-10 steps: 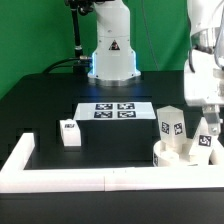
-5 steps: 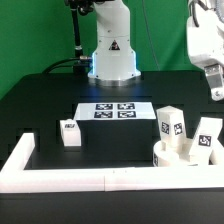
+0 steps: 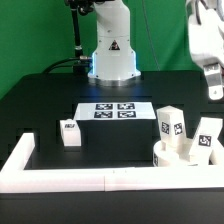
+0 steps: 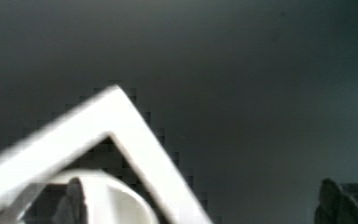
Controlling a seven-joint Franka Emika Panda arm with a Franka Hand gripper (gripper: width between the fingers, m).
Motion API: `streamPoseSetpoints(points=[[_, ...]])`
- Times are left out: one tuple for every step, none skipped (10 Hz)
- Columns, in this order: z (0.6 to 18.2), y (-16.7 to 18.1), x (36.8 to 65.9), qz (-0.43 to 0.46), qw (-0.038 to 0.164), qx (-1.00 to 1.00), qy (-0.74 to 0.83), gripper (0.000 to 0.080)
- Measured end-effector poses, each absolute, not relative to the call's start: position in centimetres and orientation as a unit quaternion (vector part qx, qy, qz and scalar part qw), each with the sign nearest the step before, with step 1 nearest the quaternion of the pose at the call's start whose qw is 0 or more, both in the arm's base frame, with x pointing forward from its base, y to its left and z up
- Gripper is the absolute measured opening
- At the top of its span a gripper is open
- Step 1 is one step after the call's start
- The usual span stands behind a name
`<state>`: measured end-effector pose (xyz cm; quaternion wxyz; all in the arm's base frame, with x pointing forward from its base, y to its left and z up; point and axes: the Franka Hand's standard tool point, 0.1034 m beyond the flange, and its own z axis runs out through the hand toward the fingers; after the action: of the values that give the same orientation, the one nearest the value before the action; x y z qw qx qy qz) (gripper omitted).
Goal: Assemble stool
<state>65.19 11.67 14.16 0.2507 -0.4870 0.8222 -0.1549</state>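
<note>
item: your white two-finger gripper (image 3: pixel 213 88) hung empty, jaws spread wide, high beside the thick white round seat (image 3: pixel 178 157) carrying two upright tagged white leg blocks (image 3: pixel 170 122) (image 3: pixel 208 136).

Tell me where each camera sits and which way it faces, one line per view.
Exterior view: off the arm, facing the robot's base across the black table; sees the seat, leg blocks, marker board, and the arm with its claw at the exterior view's right.
Wrist view: on the wrist, looking down between the open claw's fingertips at the table and a border wall corner.
Shared: the table, border wall and claw.
</note>
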Motion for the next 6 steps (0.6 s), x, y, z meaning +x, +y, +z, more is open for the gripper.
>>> streamPoseSetpoints(points=[[15.8,9.5,64.6,-0.172,0.247,-0.518,0.8,0.0649],[17.0,8.4,64.4,-0.191,0.238,-0.575,0.759,0.0649],[18.2,7.4,64.4,-0.216,0.224,-0.639,0.704,0.0649],[18.7,7.0,64.6,-0.24,0.212,-0.675,0.665,0.0649],[18.3,6.7,64.5,-0.245,0.201,-0.694,0.646,0.0649],[18.2,6.3,64.5,-0.251,0.192,-0.71,0.63,0.0649]])
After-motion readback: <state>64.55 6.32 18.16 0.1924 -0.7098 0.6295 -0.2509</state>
